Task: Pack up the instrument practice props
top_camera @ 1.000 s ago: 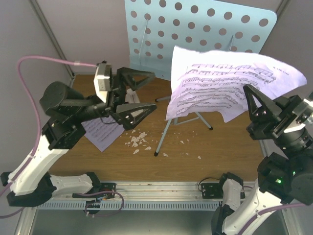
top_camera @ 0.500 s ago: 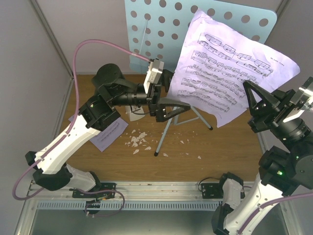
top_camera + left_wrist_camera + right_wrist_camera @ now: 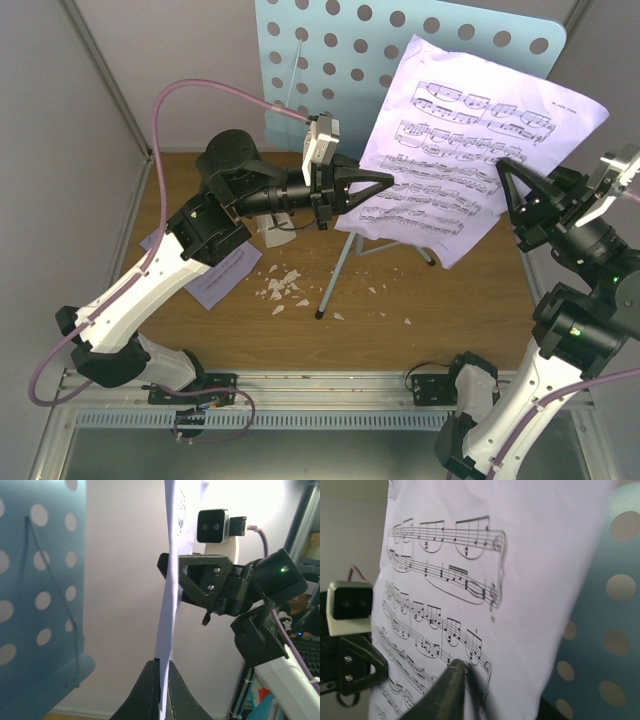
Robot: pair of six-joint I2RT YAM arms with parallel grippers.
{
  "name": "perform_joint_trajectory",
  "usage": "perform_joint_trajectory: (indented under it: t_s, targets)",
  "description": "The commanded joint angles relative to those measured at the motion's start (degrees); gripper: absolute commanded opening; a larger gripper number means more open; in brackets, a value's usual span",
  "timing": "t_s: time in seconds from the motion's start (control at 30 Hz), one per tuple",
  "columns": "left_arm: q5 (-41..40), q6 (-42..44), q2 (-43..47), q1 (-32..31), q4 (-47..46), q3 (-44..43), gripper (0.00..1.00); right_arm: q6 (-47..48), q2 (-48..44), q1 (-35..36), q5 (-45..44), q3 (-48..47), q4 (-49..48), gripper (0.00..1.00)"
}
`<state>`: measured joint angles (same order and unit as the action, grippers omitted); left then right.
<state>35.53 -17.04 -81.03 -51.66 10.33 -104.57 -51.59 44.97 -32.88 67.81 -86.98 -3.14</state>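
The music stand (image 3: 315, 20) fills the back, and its tripod legs (image 3: 335, 275) spread over the middle of the table (image 3: 470, 300). The raised sheet (image 3: 480, 130) hangs across the space before it; bare wood lies open front right.

The wooden tabletop (image 3: 450, 290) carries a music page (image 3: 215, 278) lying flat near its left edge, white scraps (image 3: 280, 290) scattered mid-table, and the stand legs (image 3: 334, 280) just beside them.

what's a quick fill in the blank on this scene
The left gripper and right gripper pinch ___ edges of the raised page.
The stand behind it is pale ___.
A second page lies on the table under the ___ arm.
Missing: opposite; blue; left.
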Motion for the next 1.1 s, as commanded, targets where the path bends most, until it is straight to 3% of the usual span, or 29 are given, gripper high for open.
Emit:
perform_joint_trajectory:
  t_s: [0.0, 0.07, 0.1, 0.17, 0.23, 0.53, 0.8, 0.9, 1.07]
  targets:
    - [-5.00, 1.65, 3.30, 0.22, -0.50, 2.67, 0.00, 5.56, 0.41, -0.33, -1.47, 0.60, 7.60, 0.39]
    - [-6.16, 2.41, 4.67, 0.65, 0.92, 3.52, 0.00, 7.64, 0.60, -0.34, -2.63, 0.34, 10.07, 0.69]
    - [-6.82, 2.77, 5.45, 0.87, 1.90, 4.20, 0.00, 8.29, 0.69, -0.34, -2.79, 0.26, 10.72, 0.80]
    - [-7.93, 3.52, 7.24, 1.54, 3.44, 5.59, 0.00, 9.42, 0.86, -0.34, -3.61, -0.19, 12.13, 0.93]
    - [-8.61, 3.83, 9.25, 2.57, 4.89, 7.51, 0.00, 10.95, 0.97, -0.34, -5.45, -1.04, 14.89, 0.99]
    - [-7.67, -0.45, 22.12, 10.01, 7.77, 22.39, 0.00, 18.10, 1.51, -0.32, -27.00, -0.56, 32.18, 1.00]
    - [-7.86, -4.91, 30.96, 17.24, 16.43, 33.88, 0.00, 17.62, -3.48, -0.34, -44.36, 9.28, 32.02, 1.00]
    - [-7.14, -6.17, 33.91, 19.89, 17.66, 38.81, 0.00, 18.60, -1.56, -0.34, -46.41, 12.64, 33.61, 1.00]
    - [-5.73, -10.06, 39.05, 24.10, 16.31, 48.62, 0.00, 17.56, -2.22, -0.34, -47.38, 24.05, 28.06, 1.00]
